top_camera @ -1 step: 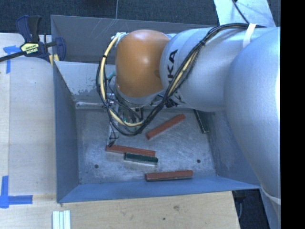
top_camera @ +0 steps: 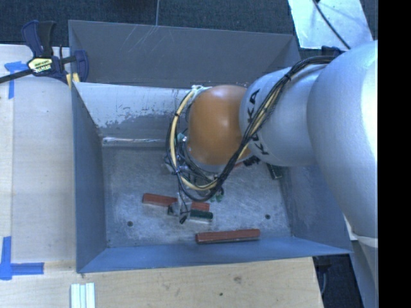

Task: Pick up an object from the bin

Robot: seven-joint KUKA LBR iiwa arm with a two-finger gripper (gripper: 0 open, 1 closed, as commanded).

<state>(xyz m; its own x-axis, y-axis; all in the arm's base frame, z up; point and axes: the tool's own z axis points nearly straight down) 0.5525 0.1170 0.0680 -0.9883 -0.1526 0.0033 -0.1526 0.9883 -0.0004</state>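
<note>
Short red-brown bar (top_camera: 158, 199), lower centre of the bin (top_camera: 128, 172) floor, long axis nearly left-right. It lies just left of my gripper (top_camera: 185, 214); whether that is open or closed I cannot tell. Longer brown bar (top_camera: 228, 236) lies below right.

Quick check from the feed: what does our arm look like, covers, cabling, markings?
The arm is thick, rounded and silver-grey, with black KUKA lettering near its wrist. An orange dome cover caps the wrist. Yellow and black cables loop round the cover and run back along the arm. The end effector under it is small and dark.
</note>
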